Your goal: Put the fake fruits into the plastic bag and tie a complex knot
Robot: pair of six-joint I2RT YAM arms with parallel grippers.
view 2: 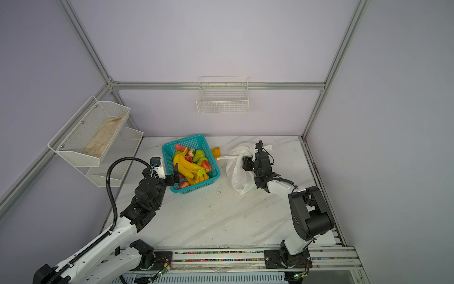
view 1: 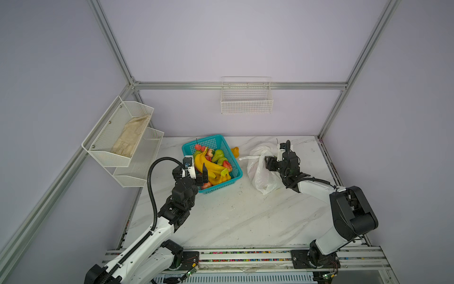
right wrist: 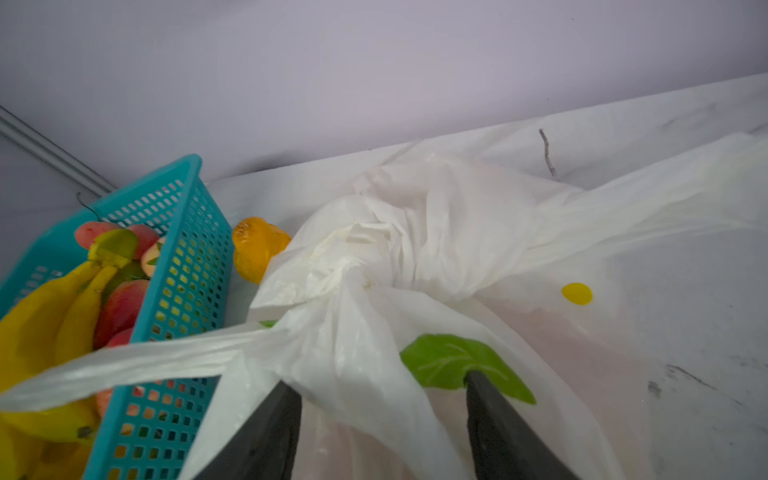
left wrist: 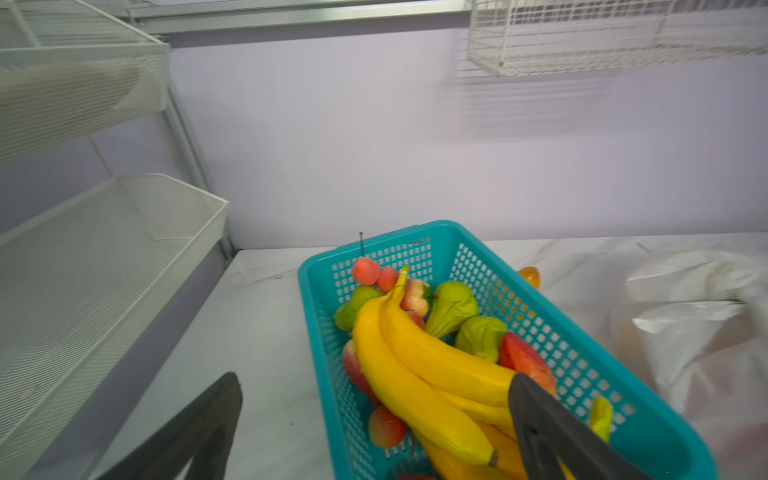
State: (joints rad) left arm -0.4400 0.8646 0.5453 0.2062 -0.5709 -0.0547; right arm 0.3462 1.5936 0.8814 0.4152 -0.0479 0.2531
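The left gripper (left wrist: 374, 380) is hanging wide open with nothing in it. We are seeing it straddle a side wall of the teal basket (left wrist: 582, 374). One finger (left wrist: 552, 432) is hovering over the bananas (left wrist: 415, 374) inside, and the other finger (left wrist: 195, 428) is sitting outside, above the bare worktop (view 1: 233, 216).

Just ahead of this gripper the fake fruits are lying heaped in the basket, with the bananas on top and green pears (left wrist: 451, 305) and a strawberry (left wrist: 523, 357) beyond them.

The right gripper (right wrist: 380, 381) is pressing into the plastic bag (right wrist: 436, 216), well apart from the left gripper, with the basket between them. Its fingers are standing partly apart with crinkled white plastic filling the gap. We are not managing to tell whether they are pinching it or only resting against it.

Directly ahead of that gripper the knot (right wrist: 357, 262) of bunched handle strips is sitting on top of the bag. One handle strip (right wrist: 124, 365) is stretching away toward the basket. An orange fruit (right wrist: 257, 247) is lying on the worktop ahead of the right gripper, between basket and bag. We are not able to tell whether any fruit is lying inside the bag.
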